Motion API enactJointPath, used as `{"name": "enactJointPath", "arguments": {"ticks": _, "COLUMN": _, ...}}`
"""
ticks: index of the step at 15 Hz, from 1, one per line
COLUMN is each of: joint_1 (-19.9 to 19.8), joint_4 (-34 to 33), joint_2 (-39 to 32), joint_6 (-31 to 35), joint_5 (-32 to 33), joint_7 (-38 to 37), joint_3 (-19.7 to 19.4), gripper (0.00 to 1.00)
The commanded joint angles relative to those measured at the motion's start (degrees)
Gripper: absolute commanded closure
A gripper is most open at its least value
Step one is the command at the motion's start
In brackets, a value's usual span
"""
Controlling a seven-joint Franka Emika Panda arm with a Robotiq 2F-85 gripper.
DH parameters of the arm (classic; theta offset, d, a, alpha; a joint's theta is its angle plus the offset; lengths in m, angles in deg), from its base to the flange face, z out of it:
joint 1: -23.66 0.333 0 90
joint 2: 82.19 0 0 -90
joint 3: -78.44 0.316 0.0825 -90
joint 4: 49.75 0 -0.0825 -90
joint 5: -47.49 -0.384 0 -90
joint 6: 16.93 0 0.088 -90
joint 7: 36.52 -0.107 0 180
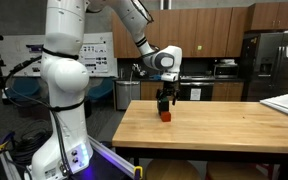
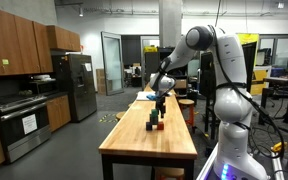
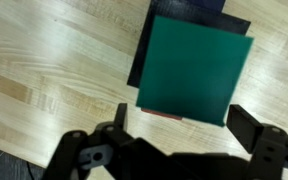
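In the wrist view a green block [image 3: 194, 68] fills the middle, with a thin red edge [image 3: 162, 115] showing under its near side. A dark block [image 3: 184, 15] lies beyond and partly under it. My gripper [image 3: 184, 125] is open, its two black fingers standing wide apart just short of the green block and touching nothing. In both exterior views the gripper [image 1: 164, 100] [image 2: 161, 103] hangs straight down over the small green block next to a red block [image 1: 167, 116] on the wooden table [image 1: 224, 135]. Small blocks [image 2: 155, 122] stand below it.
White sheets [image 1: 284, 105] lie at the table's far corner. Beyond the table stand kitchen cabinets, an oven [image 2: 24, 125] and a steel fridge [image 2: 79, 85]. The robot's white base [image 1: 64, 120] stands at the table's end.
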Motion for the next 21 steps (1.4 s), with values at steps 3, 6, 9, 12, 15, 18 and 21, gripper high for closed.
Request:
{"name": "enactJointPath", "arguments": {"ticks": 3, "joint_1": -0.8, "joint_4": 2.0, "joint_2": 0.7, "joint_6": 1.0, "joint_5": -1.0, "joint_7": -2.8, "joint_3": -0.4, "gripper": 0.00}}
{"name": "enactJointPath", "arguments": {"ticks": 6, "joint_1": -0.7, "joint_4": 0.9, "joint_2": -0.3, "joint_6": 0.1, "joint_5": 0.1, "joint_7": -2.1, "joint_3": -0.3, "gripper": 0.00}}
{"name": "enactJointPath", "arguments": {"ticks": 9, "joint_1": -0.7, "joint_4": 1.0, "joint_2": -0.3, "joint_6": 0.1, "joint_5": 0.1, "joint_7": -2.1, "joint_3": -0.3, "gripper": 0.00}}
{"name": "enactJointPath", "arguments": {"ticks": 12, "joint_1": -0.7, "joint_4": 1.0, "joint_2": -0.3, "joint_6": 0.1, "joint_5": 0.1, "joint_7": -2.2, "joint_3": -0.3, "gripper": 0.00}}
{"name": "enactJointPath", "arguments": {"ticks": 15, "joint_1": -0.7, "joint_4": 0.9, "joint_2": -0.5, "joint_6": 0.7, "joint_5": -0.2, "joint_7": -2.4, "joint_3": -0.2, "gripper": 0.00}}
{"name": "enactJointPath", "arguments": {"ticks": 18, "joint_1": -0.8, "joint_4": 1.2, "joint_2": -0.2, "joint_6": 2.9, "joint_5": -0.2, "joint_7": -2.7, "joint_3": -0.5, "gripper": 0.00}}
{"name": "enactJointPath", "arguments": {"ticks": 21, "joint_1": -1.1, "joint_4": 1.5, "joint_2": -0.1, "joint_6": 4.4, "joint_5": -0.6, "joint_7": -2.6, "joint_3": -0.7, "gripper": 0.00}}
